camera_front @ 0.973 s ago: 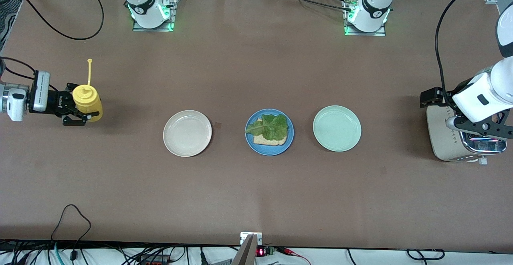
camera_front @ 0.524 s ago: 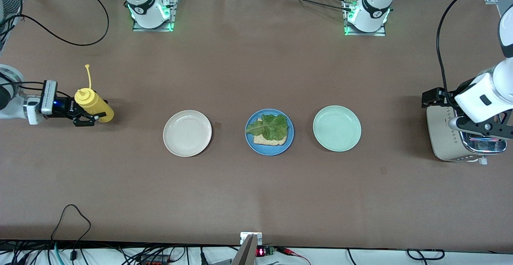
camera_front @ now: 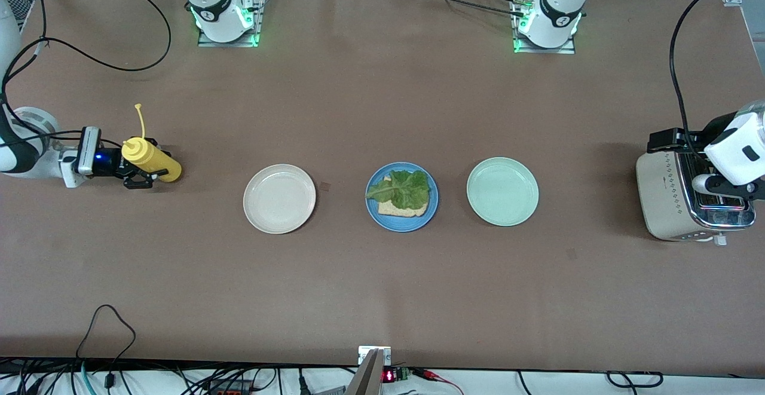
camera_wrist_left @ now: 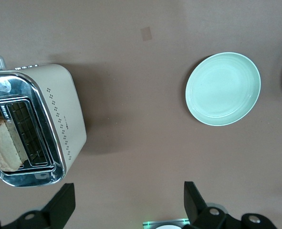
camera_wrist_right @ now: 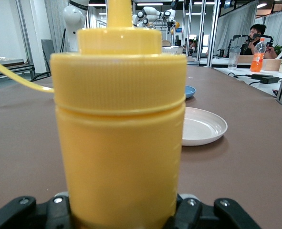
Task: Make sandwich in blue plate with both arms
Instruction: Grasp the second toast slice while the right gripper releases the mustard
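Note:
The blue plate (camera_front: 401, 226) lies mid-table between two other plates, holding one toasted bread slice (camera_front: 395, 209) with a green lettuce leaf (camera_front: 403, 189) on top. My right gripper (camera_front: 140, 172) is near the right arm's end of the table, shut on an upright yellow squeeze bottle (camera_front: 149, 157); the bottle (camera_wrist_right: 119, 124) fills the right wrist view. My left gripper (camera_wrist_left: 129, 205) hangs open and empty beside the toaster (camera_wrist_left: 40, 119), and a bread slice (camera_wrist_left: 5, 145) stands in the toaster's slot. The left arm (camera_front: 735, 153) is above the toaster (camera_front: 669, 195).
A cream-white plate (camera_front: 279, 198) lies beside the blue plate toward the right arm's end. A mint-green plate (camera_front: 502, 191) lies beside it toward the left arm's end. Cables trail along the table's edges.
My right gripper has carried the yellow bottle toward the plates. The left arm has drawn back toward its end of the table, uncovering more of the toaster.

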